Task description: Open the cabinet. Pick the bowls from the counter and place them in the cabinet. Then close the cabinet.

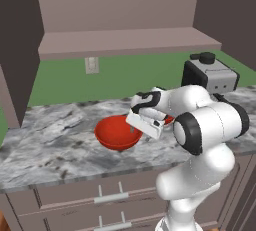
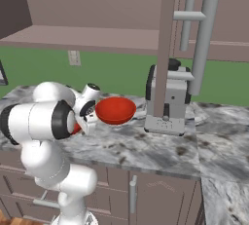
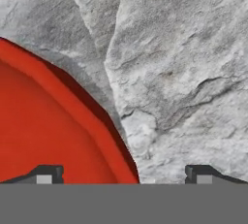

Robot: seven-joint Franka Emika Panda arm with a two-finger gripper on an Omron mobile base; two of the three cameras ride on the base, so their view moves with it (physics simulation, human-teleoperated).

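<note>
One red bowl [image 1: 116,133] [image 2: 115,110] sits on the marbled counter [image 1: 50,145] [image 2: 146,146], in front of the open cabinet [image 1: 125,42]. My gripper [image 1: 140,129] [image 2: 90,120] [image 3: 125,174] hangs low over the bowl's right edge and is open. In the hand view the bowl's rim [image 3: 72,121] runs up between the two fingertips [image 3: 48,173], one over the bowl's inside and one over bare counter [image 3: 184,72]. A sliver of a second red bowl [image 1: 170,120] [image 2: 76,129] shows behind my arm. The cabinet's doors stand swung out, and its shelf is bare.
A black and grey coffee machine [image 1: 210,75] [image 2: 168,102] stands on the counter to the right of the bowls. The open right cabinet door [image 2: 168,48] with its grey bar handle [image 2: 202,44] juts out above it. Drawer fronts [image 1: 110,197] lie below the counter edge.
</note>
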